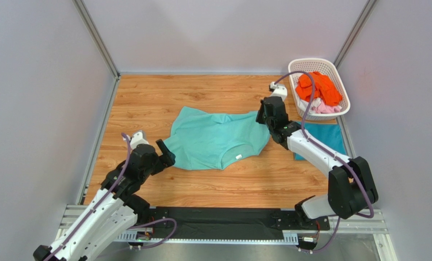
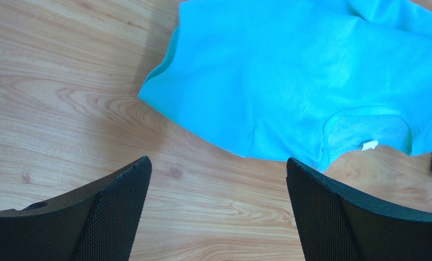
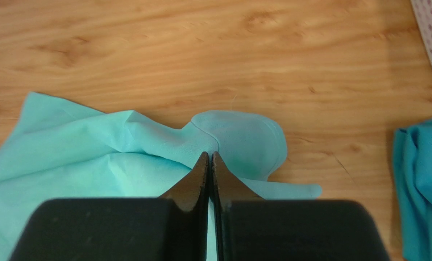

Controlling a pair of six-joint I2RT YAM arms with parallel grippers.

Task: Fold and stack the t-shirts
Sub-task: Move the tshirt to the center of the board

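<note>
At the middle of the light wooden tabletop [image 1: 147, 98]: a mint green short-sleeved cloth t-shirt [image 1: 218, 138], spread out but rumpled. Lies with its neck opening and small white label toward the near edge. Fills the upper part of the left wrist view [image 2: 289, 81], one corner pointing out over bare wood.

At that shirt's right edge: the right gripper [image 1: 260, 117], clenched. Stands with black jaws pressed flat together [image 3: 209, 157] and pinches a raised fold of the mint cloth [image 3: 93, 157], which bulges just beyond the tips.

Off the shirt's near-left corner: the left gripper [image 1: 168, 154], released. Hangs with jaws spread wide [image 2: 218, 168] over bare wood, close to the cloth edge but apart from it.

On the right side of the table: a darker teal blue t-shirt [image 1: 332, 138], folded flat [image 3: 422, 179], partly hidden under the right arm.

In the far right corner: a white plastic lattice basket [image 1: 311, 61]. Holds a crumpled orange t-shirt [image 1: 321, 87] on top, with pink cloth [image 1: 327, 107] and white cloth [image 1: 305, 102] below it.
</note>
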